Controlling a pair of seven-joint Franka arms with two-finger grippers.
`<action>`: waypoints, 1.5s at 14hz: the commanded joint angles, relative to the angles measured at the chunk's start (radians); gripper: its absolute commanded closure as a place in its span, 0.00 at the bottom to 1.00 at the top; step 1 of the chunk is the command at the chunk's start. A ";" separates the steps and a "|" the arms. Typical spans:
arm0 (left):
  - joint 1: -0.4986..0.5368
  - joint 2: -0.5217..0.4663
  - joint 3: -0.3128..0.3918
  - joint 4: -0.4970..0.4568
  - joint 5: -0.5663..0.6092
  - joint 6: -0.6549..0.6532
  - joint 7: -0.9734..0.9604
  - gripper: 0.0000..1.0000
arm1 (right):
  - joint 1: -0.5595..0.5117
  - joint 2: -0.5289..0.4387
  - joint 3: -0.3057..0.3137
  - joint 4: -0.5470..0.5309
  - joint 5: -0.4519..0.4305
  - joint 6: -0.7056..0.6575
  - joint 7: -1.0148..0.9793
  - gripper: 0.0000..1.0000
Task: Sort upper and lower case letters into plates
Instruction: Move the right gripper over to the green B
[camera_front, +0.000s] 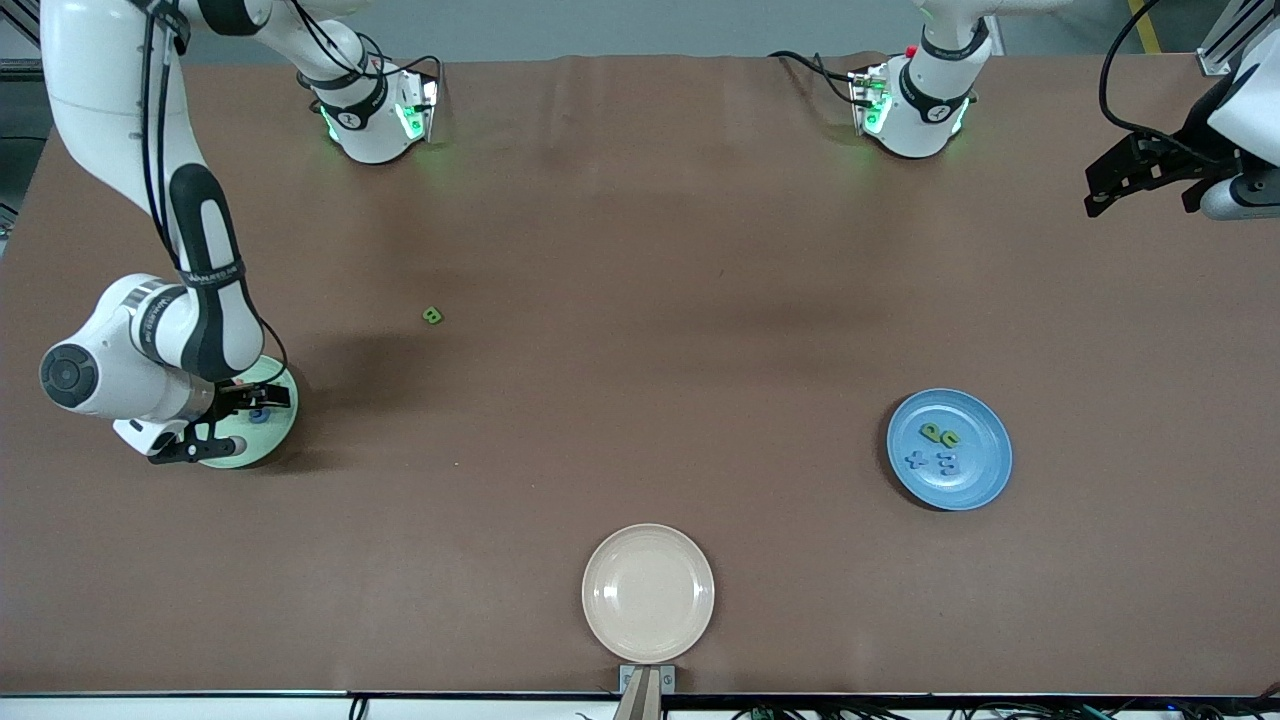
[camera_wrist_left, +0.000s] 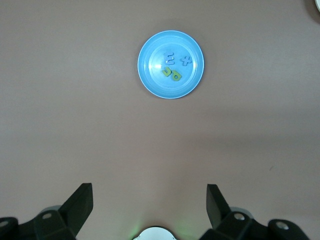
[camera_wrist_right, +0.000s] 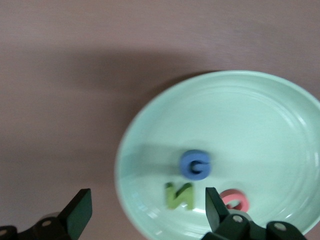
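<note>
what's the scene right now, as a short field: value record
right gripper: open, over the pale green plate
pale green plate holds: blue G, green N, red letter
left gripper: open, waiting high at the left arm's end of the table
blue plate holds: four letters, two green, two blue
loose on table: green B
cream plate: empty

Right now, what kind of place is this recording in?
Likely a robotics lab: two arms bolted to a brown-covered table, toy letters sorted into a blue plate and a pale green plate.
</note>
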 joint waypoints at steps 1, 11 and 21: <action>0.000 -0.008 0.007 -0.006 -0.021 0.011 -0.003 0.00 | 0.090 -0.175 -0.001 -0.118 0.019 -0.038 -0.018 0.00; 0.001 -0.008 0.007 -0.006 -0.021 0.011 0.001 0.00 | 0.428 -0.369 0.000 -0.563 0.019 0.396 -0.016 0.00; 0.000 -0.008 0.007 -0.005 -0.020 0.015 0.011 0.00 | 0.508 -0.312 0.005 -0.641 0.019 0.522 -0.013 0.11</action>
